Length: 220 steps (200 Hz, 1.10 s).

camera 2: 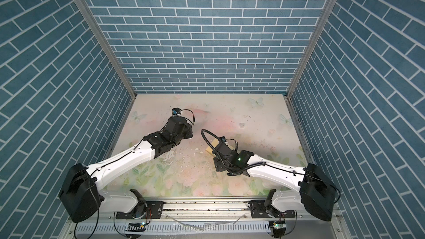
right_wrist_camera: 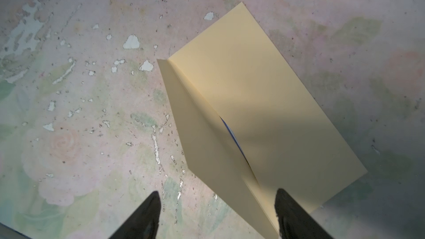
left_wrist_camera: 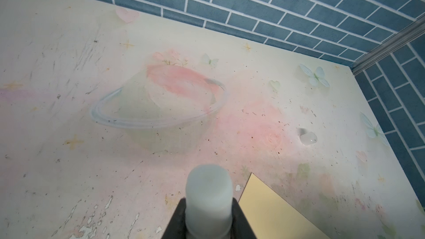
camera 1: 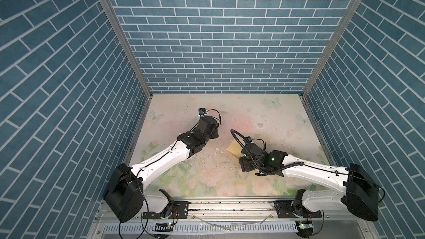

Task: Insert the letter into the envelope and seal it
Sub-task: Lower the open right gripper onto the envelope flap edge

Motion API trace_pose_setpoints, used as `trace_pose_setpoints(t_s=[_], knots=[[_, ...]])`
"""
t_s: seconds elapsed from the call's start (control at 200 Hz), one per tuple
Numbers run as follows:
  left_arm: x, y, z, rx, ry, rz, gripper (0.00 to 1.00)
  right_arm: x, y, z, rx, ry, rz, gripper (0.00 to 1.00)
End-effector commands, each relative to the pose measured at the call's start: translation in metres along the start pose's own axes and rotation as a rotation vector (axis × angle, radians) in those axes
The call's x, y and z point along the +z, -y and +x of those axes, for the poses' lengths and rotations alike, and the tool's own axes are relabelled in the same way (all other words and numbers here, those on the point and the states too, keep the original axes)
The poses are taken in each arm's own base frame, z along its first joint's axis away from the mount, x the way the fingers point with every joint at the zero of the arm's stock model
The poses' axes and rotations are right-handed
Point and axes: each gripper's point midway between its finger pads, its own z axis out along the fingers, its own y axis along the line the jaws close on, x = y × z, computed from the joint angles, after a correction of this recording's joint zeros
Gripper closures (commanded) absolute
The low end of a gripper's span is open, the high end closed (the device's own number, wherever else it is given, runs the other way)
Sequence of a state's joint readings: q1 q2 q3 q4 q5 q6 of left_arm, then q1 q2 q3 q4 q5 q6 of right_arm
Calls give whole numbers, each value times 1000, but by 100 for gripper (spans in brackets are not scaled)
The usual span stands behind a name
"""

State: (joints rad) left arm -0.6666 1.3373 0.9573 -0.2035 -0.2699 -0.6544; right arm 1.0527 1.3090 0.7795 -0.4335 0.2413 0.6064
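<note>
Blue brick walls [camera 1: 230, 42] box in a worn pastel floral table [camera 1: 253, 111]. In both top views the left arm [camera 1: 165, 157] reaches toward the middle. The right arm [camera 1: 310, 168] bends over the envelope [camera 1: 232, 149], which lies flat near the middle, mostly hidden under that wrist. Neither view shows the jaws. In the left wrist view the left gripper [left_wrist_camera: 208, 205] is clamped on a pale glue stick [left_wrist_camera: 208, 185], whose blunt end points out over bare table. A corner of the envelope lies near it, and a small clear cap [left_wrist_camera: 308, 138] lies well apart. In the right wrist view the flap [right_wrist_camera: 195, 134] is folded out and partly raised. A thin blue sliver of the letter [right_wrist_camera: 231, 132] shows in the mouth, so the letter appears to be inside. The right gripper [right_wrist_camera: 218, 193] hangs with its fingers spread wide and holds nothing, one tip over the table and one over the envelope's near end. Sealing looks like the step left. Nothing pins the envelope, so a glue stroke could drag or turn it. Glue laid too close to the mouth could catch the letter's edge. The raised flap may spring back after pressing, and a descending fingertip could snag its edge and crease it.
</note>
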Motion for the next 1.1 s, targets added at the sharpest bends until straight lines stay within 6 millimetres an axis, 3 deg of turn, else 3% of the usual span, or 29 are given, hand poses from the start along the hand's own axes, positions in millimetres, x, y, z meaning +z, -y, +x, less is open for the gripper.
trace_pose_setpoints(t_s=[0.0,0.29,0.45,0.71,0.92,1.045,1.095], knots=[[-8,-13,-11,-48,28,-2,100,-1,-11,-24,-101,68,-9,29],[-11,-30,-13,-78,33,-25,100,22,-29,-17,-213,-14,-49,52],[-10,-34,-12,-87,28,-30,100,31,-26,-9,-266,-68,-19,66],[-10,-39,-12,-98,28,-40,100,38,-22,-8,-442,-86,0,100],[-13,-49,-14,-102,34,-62,100,19,-40,-17,-757,-54,-156,100],[-17,-55,-15,-109,41,-70,100,1,-59,3,-1103,-2,-351,100],[-19,-57,-15,-110,43,-77,100,-1,-59,-1,-1187,37,-347,100]])
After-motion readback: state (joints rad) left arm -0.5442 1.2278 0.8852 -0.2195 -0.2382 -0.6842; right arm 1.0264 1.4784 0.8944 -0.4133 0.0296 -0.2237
